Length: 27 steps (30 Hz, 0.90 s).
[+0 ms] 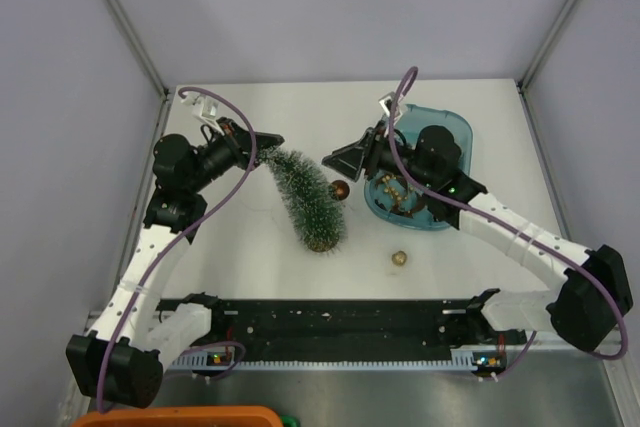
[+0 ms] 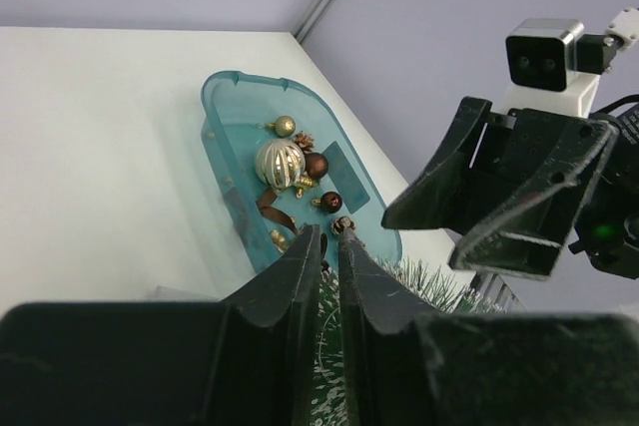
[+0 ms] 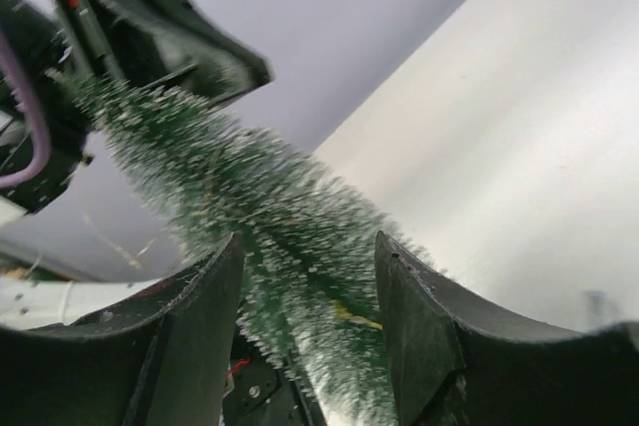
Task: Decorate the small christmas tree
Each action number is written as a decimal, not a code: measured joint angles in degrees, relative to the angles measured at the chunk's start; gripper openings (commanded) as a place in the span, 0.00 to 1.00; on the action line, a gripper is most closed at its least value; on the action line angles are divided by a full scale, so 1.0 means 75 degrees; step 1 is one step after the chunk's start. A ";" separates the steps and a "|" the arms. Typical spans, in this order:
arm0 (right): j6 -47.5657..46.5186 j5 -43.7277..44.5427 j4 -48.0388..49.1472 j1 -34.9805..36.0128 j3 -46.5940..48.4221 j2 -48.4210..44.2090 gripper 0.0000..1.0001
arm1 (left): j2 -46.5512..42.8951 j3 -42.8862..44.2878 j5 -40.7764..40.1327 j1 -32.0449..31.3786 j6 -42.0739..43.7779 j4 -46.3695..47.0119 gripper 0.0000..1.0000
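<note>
The small christmas tree (image 1: pixel 305 197) stands tilted on the white table, its brown base (image 1: pixel 320 243) near the middle. My left gripper (image 1: pixel 270 143) is shut on the tree's tip; in the left wrist view its fingers (image 2: pixel 329 231) show only a thin gap, with bristles (image 2: pixel 419 281) below them. My right gripper (image 1: pixel 335 160) is open and empty just right of the tree's upper part. In the right wrist view the tree (image 3: pixel 270 207) lies beyond the spread fingers (image 3: pixel 310 241). A dark red ball (image 1: pixel 340 189) sits against the tree's right side.
A translucent blue tray (image 1: pixel 462 127) at the back right holds several ornaments, among them a silver striped ball (image 2: pixel 280 162). A small gold ornament (image 1: pixel 398 258) lies on the table in front of the tray. Grey walls enclose the table.
</note>
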 measured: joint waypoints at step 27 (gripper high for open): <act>-0.1186 0.3185 -0.3923 -0.1982 0.0029 0.0702 0.51 | -0.1443 0.0003 -0.1807 0.0338 0.1037 -0.2544 0.99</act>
